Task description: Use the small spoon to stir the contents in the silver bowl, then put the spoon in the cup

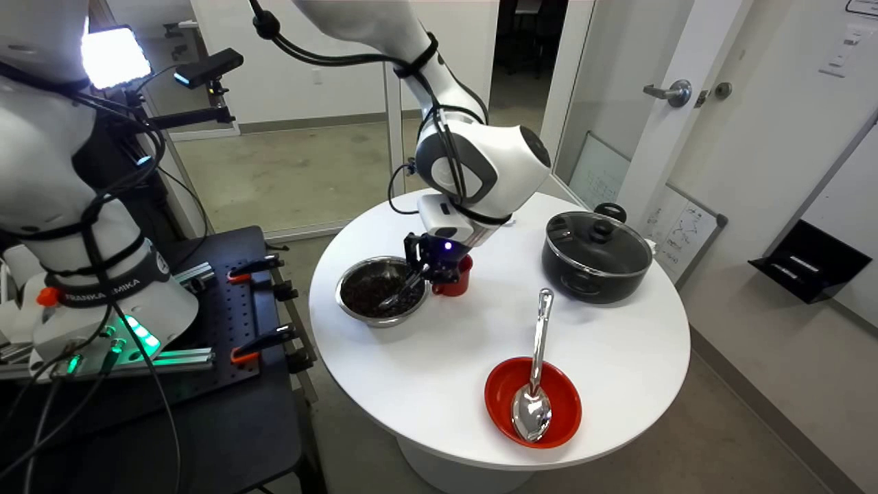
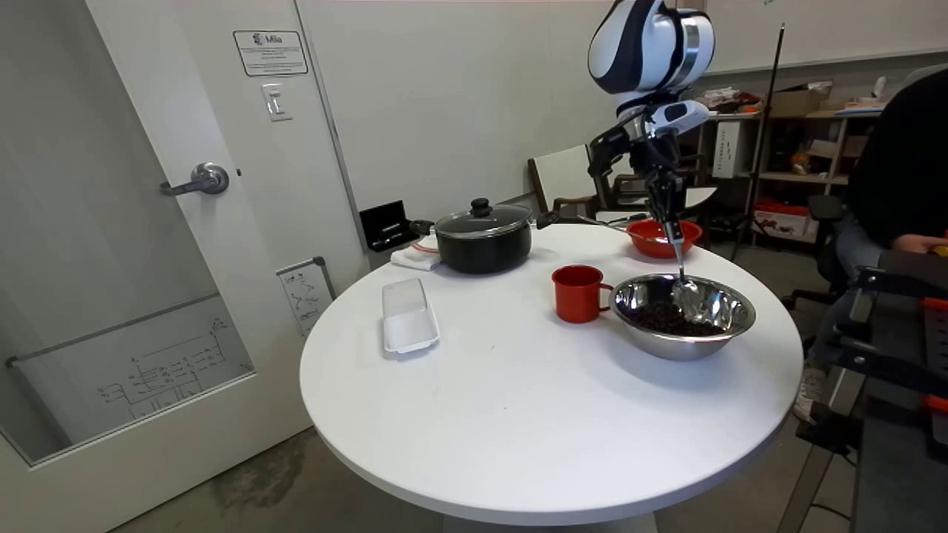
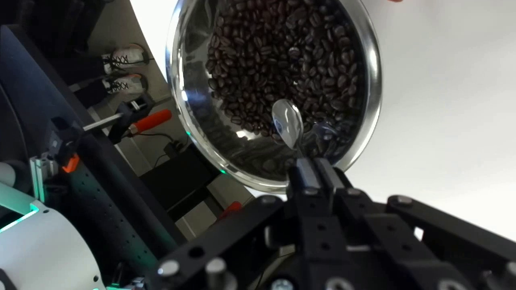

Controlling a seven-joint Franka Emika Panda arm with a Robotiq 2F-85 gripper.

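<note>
My gripper is shut on the small spoon, whose slim handle runs out between the fingertips. The spoon slants down into the silver bowl, its head at the dark brown beans inside. In an exterior view the gripper hangs just over the bowl's side nearest the cup. The red cup stands upright beside the bowl, handle turned towards it; in an exterior view the arm partly covers the cup. Only a red sliver shows at the top edge of the wrist view.
On the round white table, a shallow red dish holds a long silver spoon. A black lidded pot stands beyond the cup. A white open container sits near the table's edge.
</note>
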